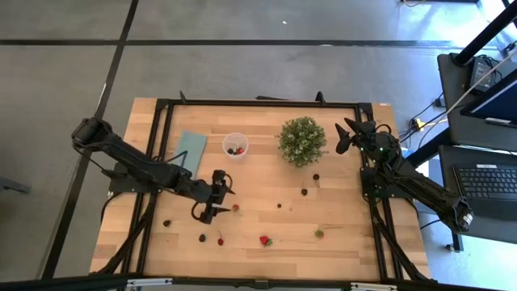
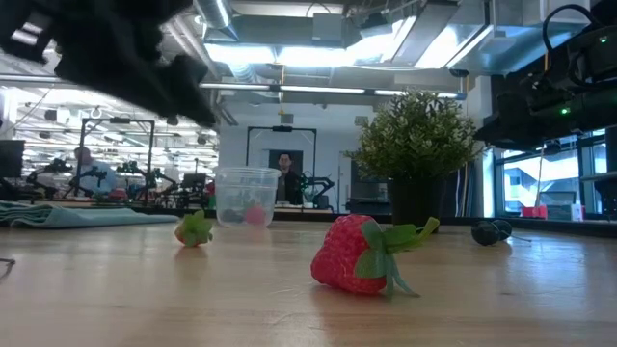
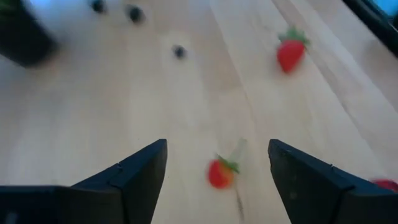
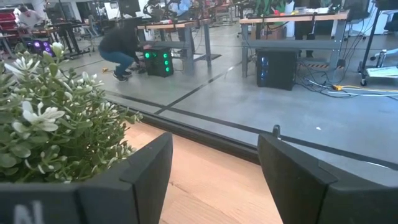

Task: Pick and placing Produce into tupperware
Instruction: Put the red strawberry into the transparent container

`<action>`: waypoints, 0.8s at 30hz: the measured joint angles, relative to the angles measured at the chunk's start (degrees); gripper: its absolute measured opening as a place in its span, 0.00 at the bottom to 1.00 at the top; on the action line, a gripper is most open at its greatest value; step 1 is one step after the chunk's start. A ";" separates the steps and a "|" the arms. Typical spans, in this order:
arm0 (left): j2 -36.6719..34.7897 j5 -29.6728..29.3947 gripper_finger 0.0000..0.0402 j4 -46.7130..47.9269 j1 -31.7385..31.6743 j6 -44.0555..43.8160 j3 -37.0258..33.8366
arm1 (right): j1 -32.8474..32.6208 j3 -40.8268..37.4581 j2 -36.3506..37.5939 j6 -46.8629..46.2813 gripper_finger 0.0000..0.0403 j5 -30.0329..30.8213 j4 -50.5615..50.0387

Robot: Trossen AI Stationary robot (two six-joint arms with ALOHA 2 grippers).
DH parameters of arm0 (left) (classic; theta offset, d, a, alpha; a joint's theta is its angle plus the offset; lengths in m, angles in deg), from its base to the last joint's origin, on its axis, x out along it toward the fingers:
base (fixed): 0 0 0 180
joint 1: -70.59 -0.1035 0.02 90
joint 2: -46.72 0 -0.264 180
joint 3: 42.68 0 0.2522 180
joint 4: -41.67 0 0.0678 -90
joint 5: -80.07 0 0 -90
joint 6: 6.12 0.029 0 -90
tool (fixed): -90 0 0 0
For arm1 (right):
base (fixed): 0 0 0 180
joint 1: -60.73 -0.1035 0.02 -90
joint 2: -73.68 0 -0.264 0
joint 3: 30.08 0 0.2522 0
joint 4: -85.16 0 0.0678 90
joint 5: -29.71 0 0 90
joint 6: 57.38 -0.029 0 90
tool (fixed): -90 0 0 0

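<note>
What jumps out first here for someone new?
Probably the bushy green plant at the back of the table, with tiny fruit scattered over the wood in front of it, the red strawberry near the front edge looming large in the low view. Next, the left gripper at mid-table, jaws open just above a small strawberry. A clear cup left of the plant already holds a few pieces.

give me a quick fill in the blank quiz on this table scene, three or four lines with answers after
1. The left gripper hovers with its jaws ____ over a small strawberry.
2. The clear cup sits between the teal cloth and the potted ____.
3. The right gripper waits beside the plant, holding ____.

Answers: open; plant; nothing
</note>
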 joint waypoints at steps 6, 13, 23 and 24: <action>8.42 6.84 0.68 -1.61 -1.86 0.99 -0.02 | 0.00 -0.01 -0.13 0.07 0.59 0.00 0.02; 14.67 7.20 0.68 -7.04 -3.11 3.51 -0.02 | 0.00 -0.02 -0.13 0.09 0.59 0.03 -0.02; 20.52 11.57 0.66 -10.21 -4.62 3.88 0.11 | 0.00 -0.02 -0.13 0.09 0.59 0.04 -0.02; 20.56 11.79 0.66 -10.27 -4.62 3.82 0.11 | 0.00 -0.02 -0.13 0.09 0.59 0.04 0.00</action>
